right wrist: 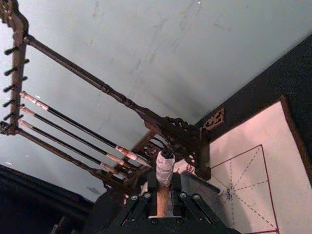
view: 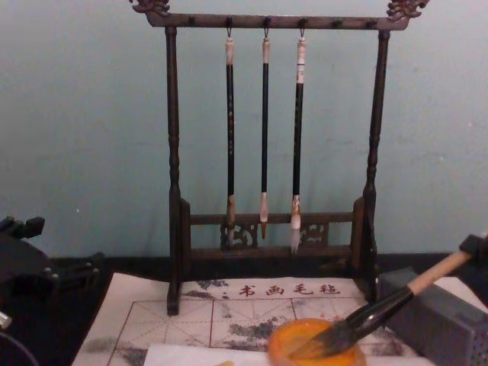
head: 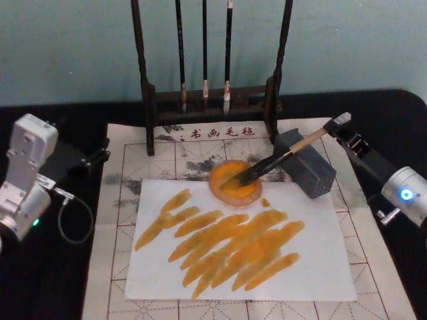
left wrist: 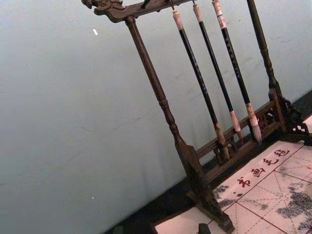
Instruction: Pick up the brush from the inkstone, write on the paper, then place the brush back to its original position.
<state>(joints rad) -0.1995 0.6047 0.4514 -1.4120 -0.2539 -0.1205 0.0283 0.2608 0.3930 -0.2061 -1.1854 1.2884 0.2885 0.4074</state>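
Note:
The brush (head: 280,159) lies slanted, its dark tuft in the round orange inkstone (head: 230,193) and its pale handle resting over a grey block (head: 313,173). My right gripper (head: 343,127) sits at the handle's far end, at the back right of the mat. In the right wrist view its fingers (right wrist: 151,192) close on the taped handle end (right wrist: 165,168). The white paper (head: 313,267) in front of the inkstone carries several orange strokes. From the chest, the brush (view: 381,305) rises to the right out of the inkstone (view: 305,335). My left gripper (head: 100,152) is parked at the mat's left edge.
A dark wooden rack (head: 148,100) with three thin hanging brushes (view: 264,130) stands at the back, right behind the inkstone. A gridded felt mat (head: 120,200) lies under the paper on the black table. A cable loops beside my left arm (head: 70,220).

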